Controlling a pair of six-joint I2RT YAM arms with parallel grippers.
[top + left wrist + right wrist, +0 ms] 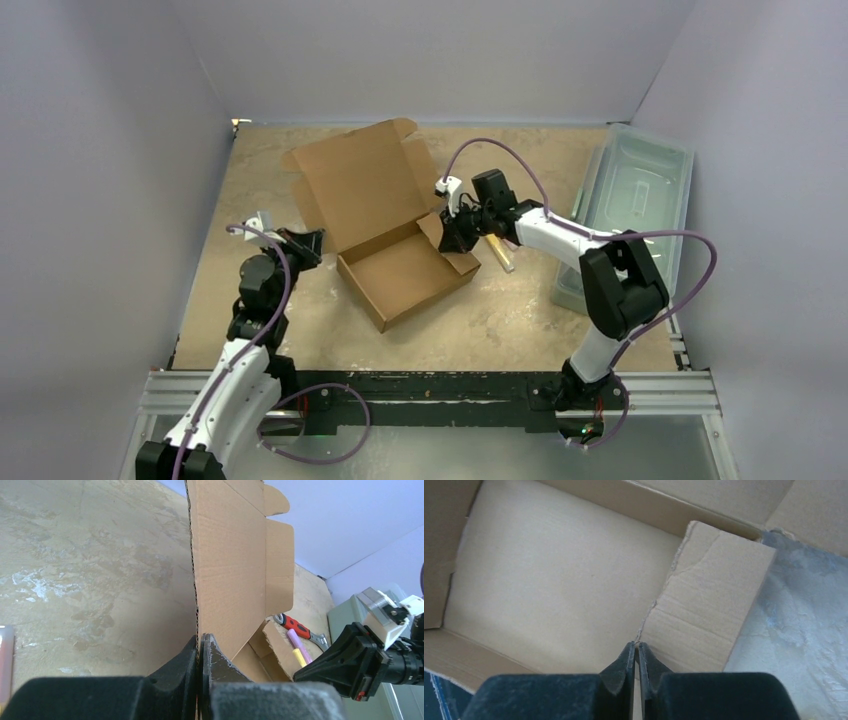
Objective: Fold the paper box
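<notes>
The paper box (405, 270) is brown cardboard in the middle of the table, with its tray open and its lid (355, 185) leaning up and back. My left gripper (308, 243) is at the box's left side. In the left wrist view it (200, 642) is shut on the corrugated edge of the upright lid panel (230, 570). My right gripper (458, 237) is at the tray's right end. In the right wrist view it (637, 646) pinches the ragged edge of a side flap (709, 595) beside the tray floor (549, 580).
A translucent grey-green plastic bin (640, 190) stands at the right edge of the table. A red-handled wrench (297, 627) and a pink and yellow marker (298, 650) lie on the table just right of the box, under the right arm.
</notes>
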